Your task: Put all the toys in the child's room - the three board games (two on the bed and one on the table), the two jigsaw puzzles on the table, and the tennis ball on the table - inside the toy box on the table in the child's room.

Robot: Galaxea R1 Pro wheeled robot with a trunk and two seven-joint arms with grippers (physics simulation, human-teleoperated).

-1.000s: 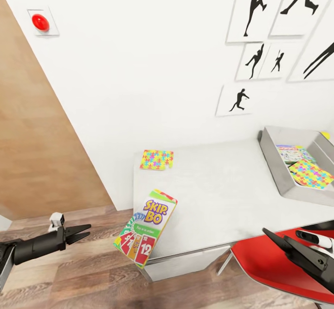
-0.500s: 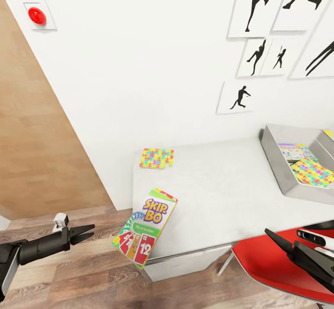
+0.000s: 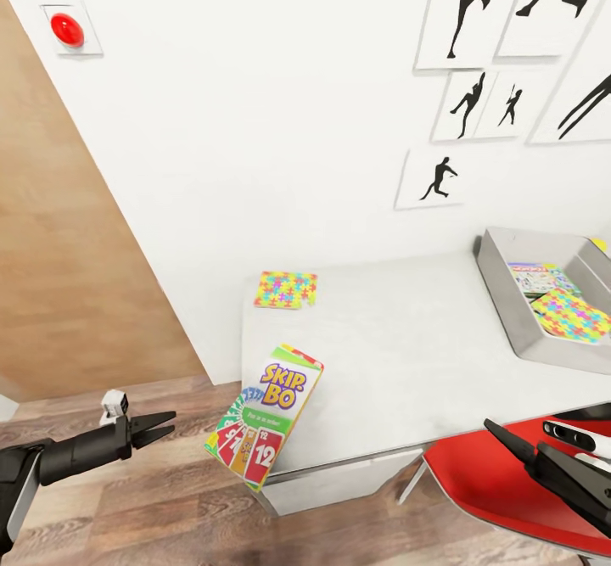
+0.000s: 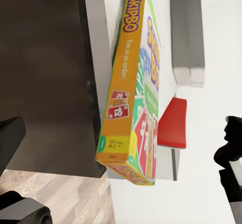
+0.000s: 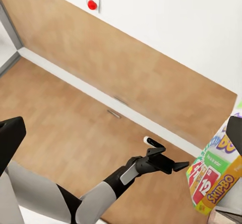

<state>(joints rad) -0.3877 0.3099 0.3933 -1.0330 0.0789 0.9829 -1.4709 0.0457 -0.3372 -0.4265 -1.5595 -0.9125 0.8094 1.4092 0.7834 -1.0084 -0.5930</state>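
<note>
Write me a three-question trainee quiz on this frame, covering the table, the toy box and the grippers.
1. True or false: the Skip-Bo box lies wholly on the table.
2. Multiple choice: the jigsaw outside the toy box lies A) at the table's back corner near the wall, B) on the red chair, C) on the floor.
3. Fill in: the left gripper hangs over the ___ , short of the Skip-Bo box.

Key
1. False: its lower end juts past the table's front corner.
2. A. A second jigsaw already lies in the toy box.
3. Floor; its fingers are parted and hold nothing.
</note>
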